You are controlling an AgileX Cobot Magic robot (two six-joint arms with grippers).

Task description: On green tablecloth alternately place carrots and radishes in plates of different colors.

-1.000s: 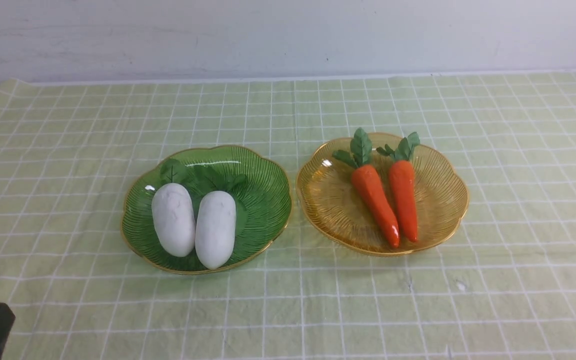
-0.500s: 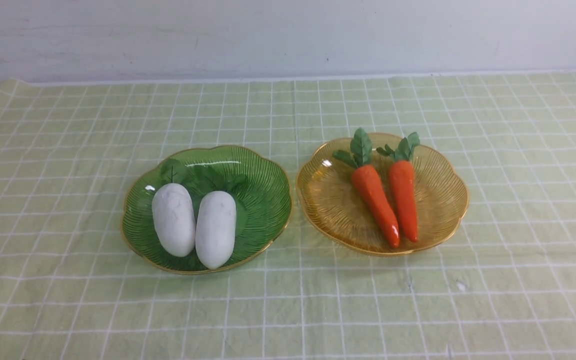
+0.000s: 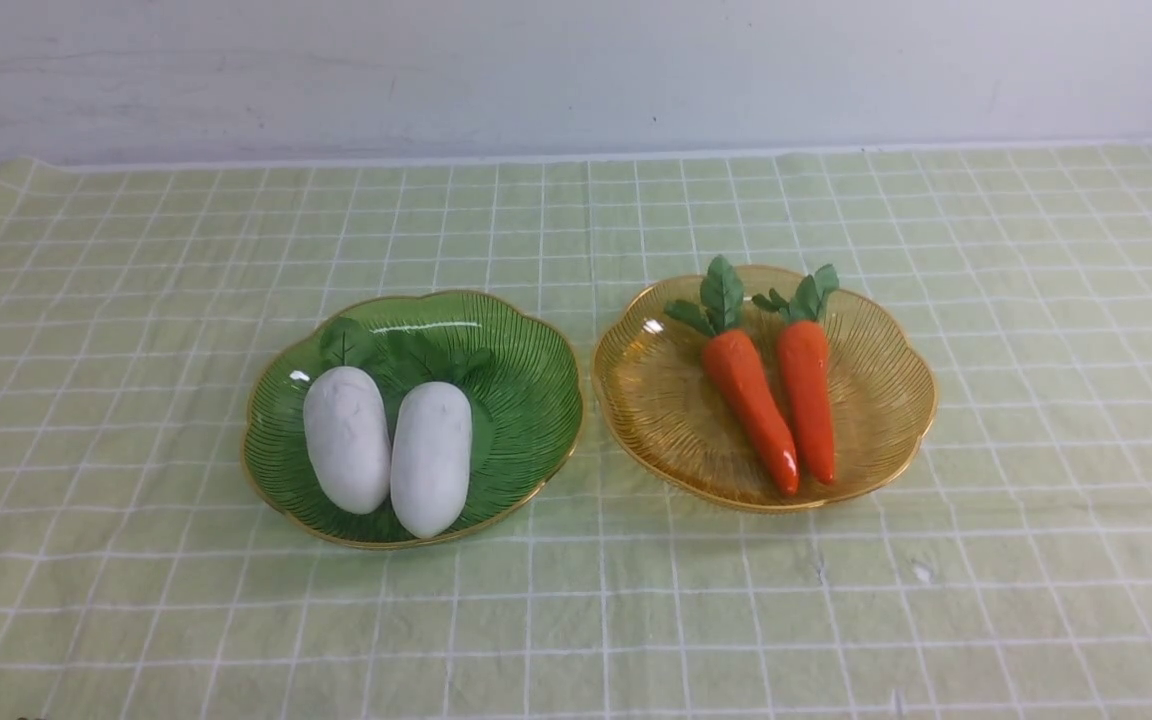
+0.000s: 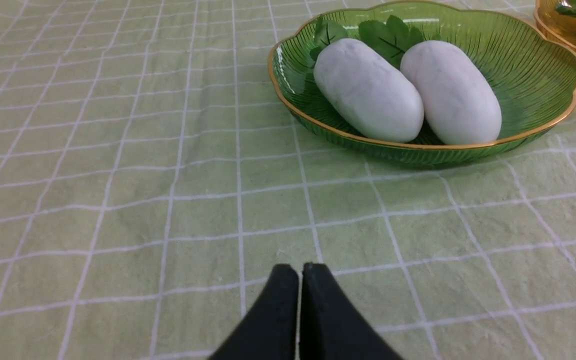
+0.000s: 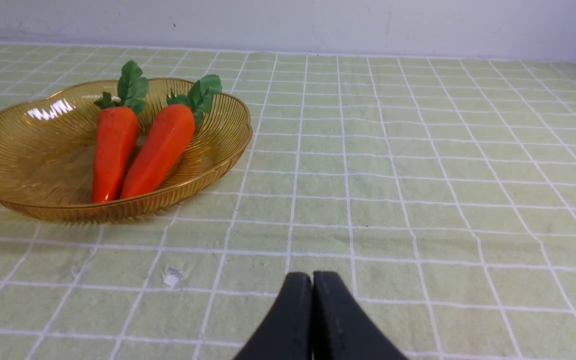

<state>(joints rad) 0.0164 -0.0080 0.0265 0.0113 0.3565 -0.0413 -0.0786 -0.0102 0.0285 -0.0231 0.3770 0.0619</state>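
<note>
From the front we see the green tablecloth (image 3: 136, 300) spread over the desk, with two plates side by side near its middle, their rims almost touching. The green plate (image 3: 526, 380) sits toward the left edge and holds both radishes (image 3: 346, 438), lying side by side and touching, leaves toward the far edge. The yellow plate (image 3: 656, 400) sits toward the right edge and holds both carrots (image 3: 748, 395), side by side with tips toward the near edge. Neither arm shows here. In the left wrist view, our left fingers (image 4: 300, 272) are pressed together with nothing between them, over bare cloth (image 4: 118, 175) well apart from the green plate (image 4: 533, 65) and its radishes (image 4: 368, 90). In the right wrist view, our right fingers (image 5: 312, 281) are likewise closed and empty, above the cloth (image 5: 418, 150) toward its near edge, apart from the yellow plate (image 5: 33, 150) and its carrots (image 5: 113, 145).
</note>
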